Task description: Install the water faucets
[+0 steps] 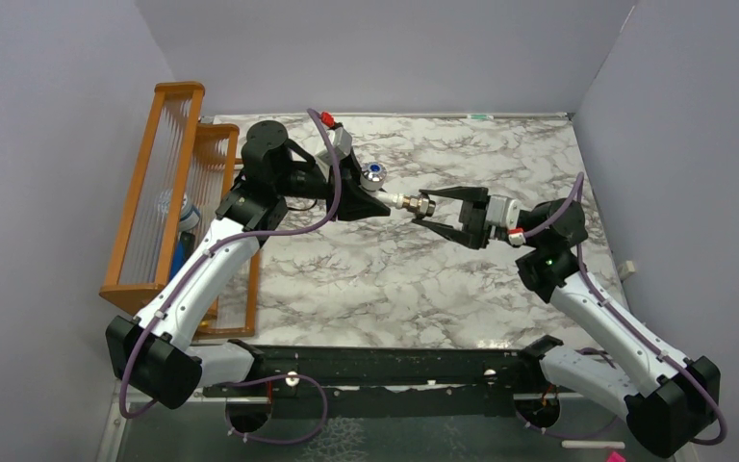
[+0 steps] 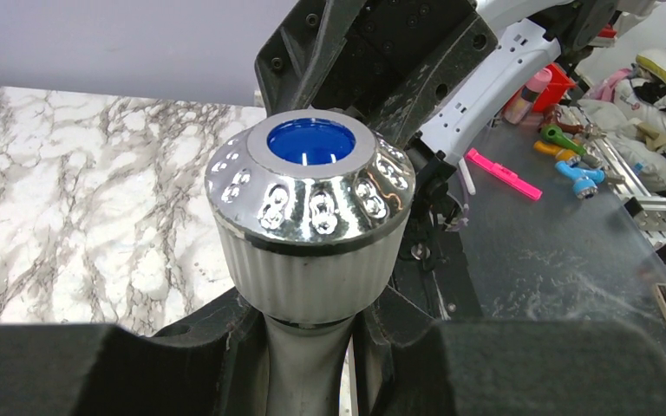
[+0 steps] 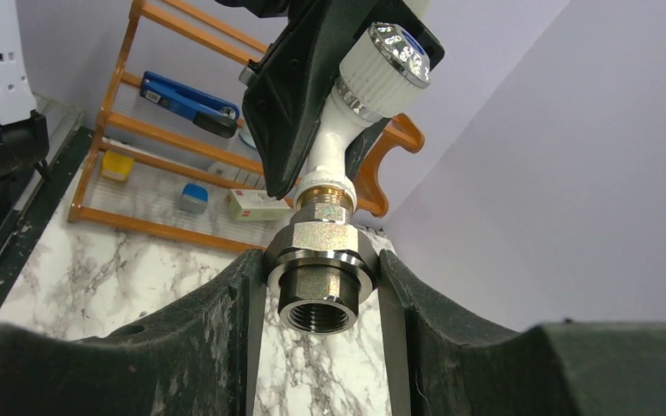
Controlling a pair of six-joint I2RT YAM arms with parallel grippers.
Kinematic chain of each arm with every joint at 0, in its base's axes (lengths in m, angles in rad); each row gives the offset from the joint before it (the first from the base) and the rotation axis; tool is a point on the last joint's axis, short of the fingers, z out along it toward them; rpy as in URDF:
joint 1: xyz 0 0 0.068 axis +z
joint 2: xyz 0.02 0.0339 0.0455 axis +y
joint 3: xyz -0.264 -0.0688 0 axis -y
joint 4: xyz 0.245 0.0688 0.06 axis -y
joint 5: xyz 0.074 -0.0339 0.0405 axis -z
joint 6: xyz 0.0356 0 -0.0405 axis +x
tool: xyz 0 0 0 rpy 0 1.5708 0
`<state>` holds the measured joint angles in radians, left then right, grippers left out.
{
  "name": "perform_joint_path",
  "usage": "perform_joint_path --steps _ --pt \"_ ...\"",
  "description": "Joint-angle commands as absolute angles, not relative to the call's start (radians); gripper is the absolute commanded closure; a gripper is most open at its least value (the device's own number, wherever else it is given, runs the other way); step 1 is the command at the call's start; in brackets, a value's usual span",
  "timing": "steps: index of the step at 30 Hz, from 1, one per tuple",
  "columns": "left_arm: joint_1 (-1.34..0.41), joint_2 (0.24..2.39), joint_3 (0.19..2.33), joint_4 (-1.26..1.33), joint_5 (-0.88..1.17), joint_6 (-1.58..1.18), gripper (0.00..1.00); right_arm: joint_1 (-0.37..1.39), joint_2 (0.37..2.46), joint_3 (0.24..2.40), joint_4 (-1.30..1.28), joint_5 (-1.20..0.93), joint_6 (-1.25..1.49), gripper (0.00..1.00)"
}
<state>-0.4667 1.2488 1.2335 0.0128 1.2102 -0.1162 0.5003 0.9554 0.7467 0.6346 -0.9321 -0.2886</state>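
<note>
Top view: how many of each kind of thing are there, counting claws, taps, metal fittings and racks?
claws: 2, the left claw and the right claw
white tap: 1
metal fitting: 1
orange rack: 1
total: 5

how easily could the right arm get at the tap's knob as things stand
Probably not now: the right end effector is shut on the metal fitting at the threaded end of the tap, and the left end effector grips the white body right under the knob, crowding it.
</note>
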Motion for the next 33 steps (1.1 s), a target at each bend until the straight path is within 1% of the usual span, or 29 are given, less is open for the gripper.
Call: perform_joint_path --steps 1,9,16,21,25,33 --pt "-0.472 1.232 1.235 0.079 1.258 -0.121 1.00 0.511 0.960 0.779 0.675 -0.940 -0.238 0.79" --pt "-0.472 1.222 1.234 0.115 1.226 -0.122 1.00 0.511 0.990 0.787 0.683 -0.895 -0.007 0.99" --pt "-0.472 1.213 1.243 0.158 1.214 -0.120 1.00 0.511 0.988 0.791 0.653 -0.858 0.201 0.99" --pt "-0.472 1.214 1.248 0.176 1.204 -0.118 1.00 0.511 0.986 0.840 0.511 -0.827 0.306 0.99" --pt "-0.472 1.212 1.250 0.189 1.189 -0.118 1.00 0.511 0.984 0.840 0.467 -0.771 0.434 1.00" --pt "-0.471 1.212 1.264 0.180 1.162 -0.104 1.00 0.511 1.007 0.805 0.473 -0.701 0.786 0.99"
